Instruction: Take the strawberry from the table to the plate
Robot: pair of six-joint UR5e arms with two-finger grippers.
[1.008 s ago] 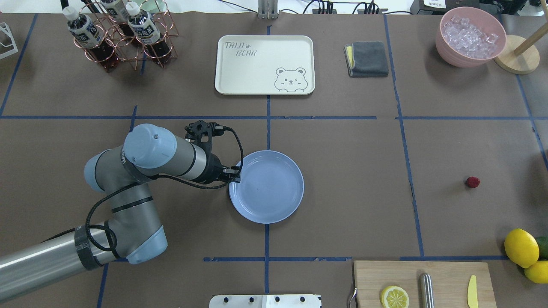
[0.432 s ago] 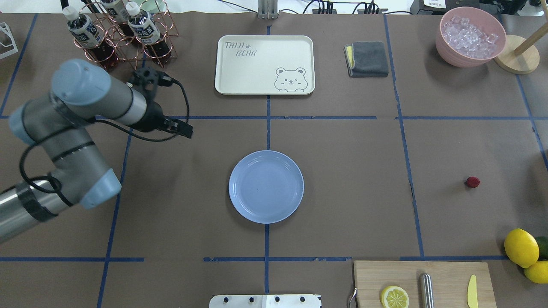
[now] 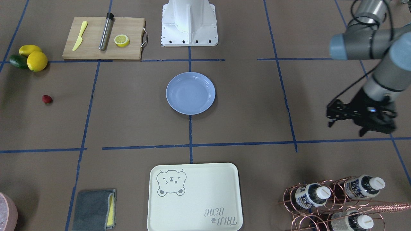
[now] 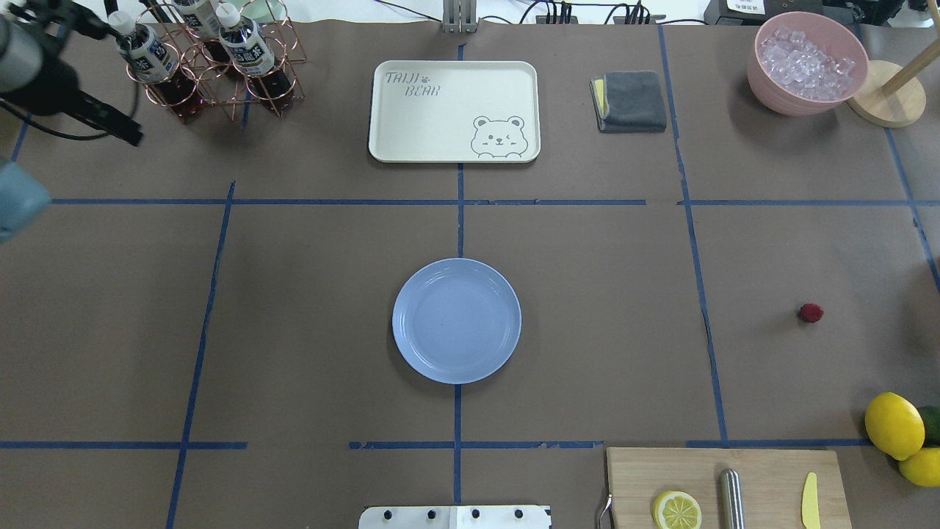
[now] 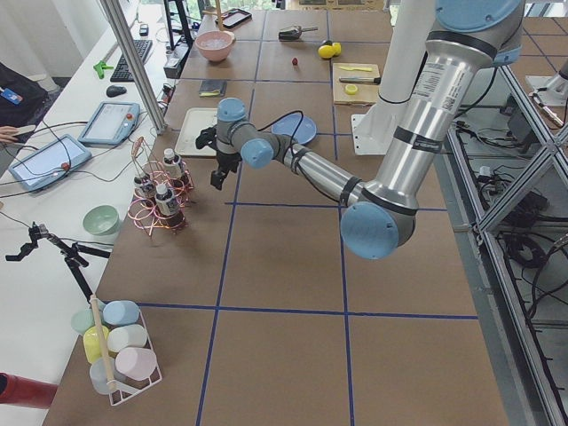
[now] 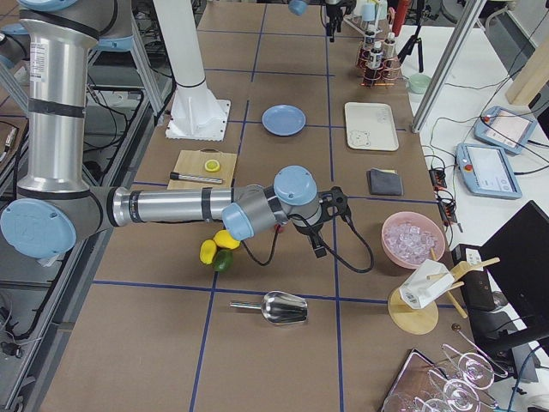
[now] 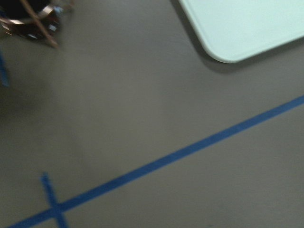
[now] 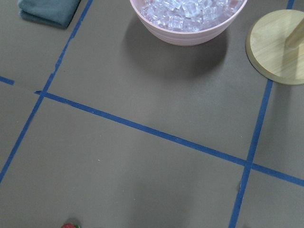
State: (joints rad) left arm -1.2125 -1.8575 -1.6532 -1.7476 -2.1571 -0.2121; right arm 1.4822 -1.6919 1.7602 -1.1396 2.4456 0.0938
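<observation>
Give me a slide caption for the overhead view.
Empty round light-blue plate at centre; tiny dark-red strawberry far right on the brown paper-covered table.

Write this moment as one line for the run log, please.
strawberry on table, unpicked | plate empty | left gripper near bottle rack, state unclear | right gripper above table, state unclear

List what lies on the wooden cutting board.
On the rectangular wooden cutting board lie a yellow knife, a steel cylinder with a black end and a yellow lemon half. Whatever is beneath them is hidden.
</observation>
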